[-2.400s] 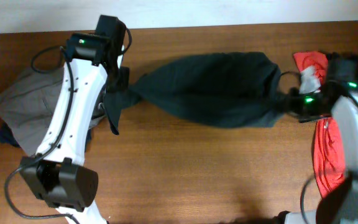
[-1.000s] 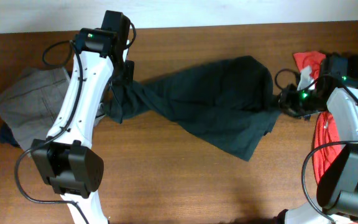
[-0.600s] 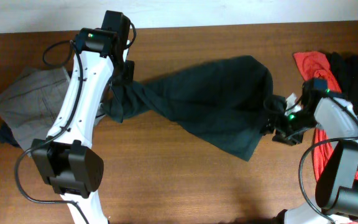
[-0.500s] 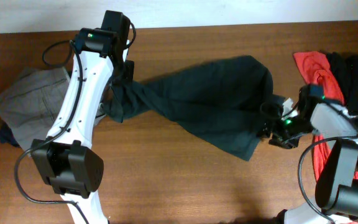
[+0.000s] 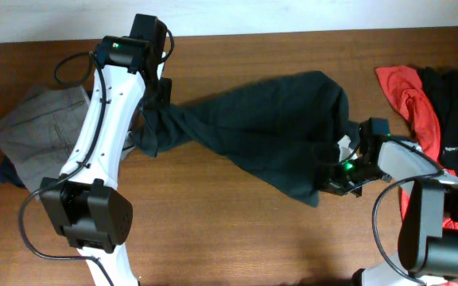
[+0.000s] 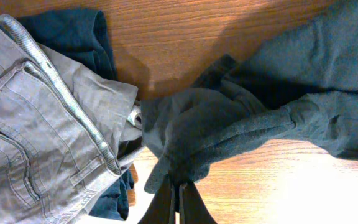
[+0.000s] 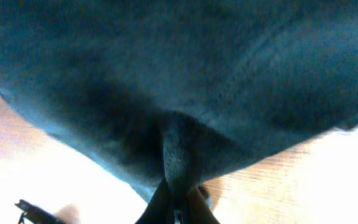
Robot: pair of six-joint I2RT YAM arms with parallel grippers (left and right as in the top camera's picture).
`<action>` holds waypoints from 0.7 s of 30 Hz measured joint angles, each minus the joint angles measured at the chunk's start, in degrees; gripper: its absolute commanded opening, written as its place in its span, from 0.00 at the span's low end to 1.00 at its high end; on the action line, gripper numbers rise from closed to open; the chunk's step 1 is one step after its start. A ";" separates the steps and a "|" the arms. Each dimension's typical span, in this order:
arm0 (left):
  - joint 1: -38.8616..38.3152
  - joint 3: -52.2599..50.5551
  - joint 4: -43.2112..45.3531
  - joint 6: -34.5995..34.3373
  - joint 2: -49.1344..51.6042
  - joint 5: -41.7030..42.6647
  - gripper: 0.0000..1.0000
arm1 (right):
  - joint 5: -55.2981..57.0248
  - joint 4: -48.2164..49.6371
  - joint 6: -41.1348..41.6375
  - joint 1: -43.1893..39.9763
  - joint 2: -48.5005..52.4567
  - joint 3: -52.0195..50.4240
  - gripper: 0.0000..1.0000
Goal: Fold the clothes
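The dark green-black T-shirt lies stretched slantwise across the middle of the table. Its left end is bunched into a twist, and my left gripper is shut on that bunch, seen from overhead at the shirt's left end. My right gripper is shut on a pinched fold of the same shirt; in the overhead view the right gripper sits at the shirt's lower right corner. No lettering shows on the shirt.
Grey trousers lie crumpled at the left under my left arm, over a dark blue garment. A red top and a black top are heaped at the right edge. Bare wood lies in front of the shirt.
My right gripper let go of the shirt's right edge, moved down and left to its lower right corner, and shut on a fold there. The left gripper kept its grip.
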 measured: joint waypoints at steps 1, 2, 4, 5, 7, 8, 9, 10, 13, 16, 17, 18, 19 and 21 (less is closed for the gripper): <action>0.00 0.00 -0.15 0.00 0.00 0.02 0.00 | 0.02 -2.19 -0.20 -0.17 -0.79 1.44 0.04; 0.00 0.00 -0.33 0.00 0.00 0.02 0.00 | 0.04 -4.02 -0.48 -0.42 -1.75 2.97 0.04; 0.00 0.00 -0.59 0.02 0.00 0.02 0.00 | 0.22 -8.00 -0.98 -1.25 -4.44 7.15 0.04; 0.00 0.00 -0.70 0.07 0.00 0.00 0.00 | 0.48 -10.27 -1.27 -1.88 -6.19 9.97 0.04; 0.00 0.00 -0.76 0.50 0.00 0.00 0.00 | 0.94 -13.44 -1.62 -3.17 -9.05 15.15 0.06; 0.00 0.00 -0.76 0.74 0.00 0.02 0.00 | 1.14 -14.29 -1.64 -3.89 -10.38 17.64 0.06; 0.00 0.00 -0.74 0.96 0.00 -0.02 0.00 | 1.51 -14.64 -1.79 -4.63 -11.67 20.06 0.06; 0.00 0.00 -0.79 1.14 0.00 -0.02 0.00 | 1.68 -14.88 -1.86 -5.33 -12.57 22.43 0.06; 0.00 0.00 -0.79 1.31 0.00 -0.02 0.00 | 1.97 -14.05 -1.88 -6.73 -13.64 26.62 0.06; 0.00 0.00 -0.76 1.31 0.00 -0.02 0.00 | 3.04 -12.66 -1.90 -7.23 -13.64 27.61 0.06; 0.00 0.00 -0.79 1.31 0.00 -0.02 0.00 | 3.43 -12.52 -1.90 -7.23 -13.57 27.61 0.06; 0.00 0.00 -0.79 1.31 0.00 -0.02 0.00 | 3.74 -12.39 -1.95 -7.23 -13.53 27.61 0.06; 0.00 0.00 -0.79 1.31 0.00 -0.04 0.00 | 4.09 -12.11 -1.92 -7.23 -13.53 27.61 0.06; 0.00 0.00 -0.83 1.31 0.00 -0.04 0.00 | 4.50 -11.67 -1.92 -7.23 -13.53 27.61 0.06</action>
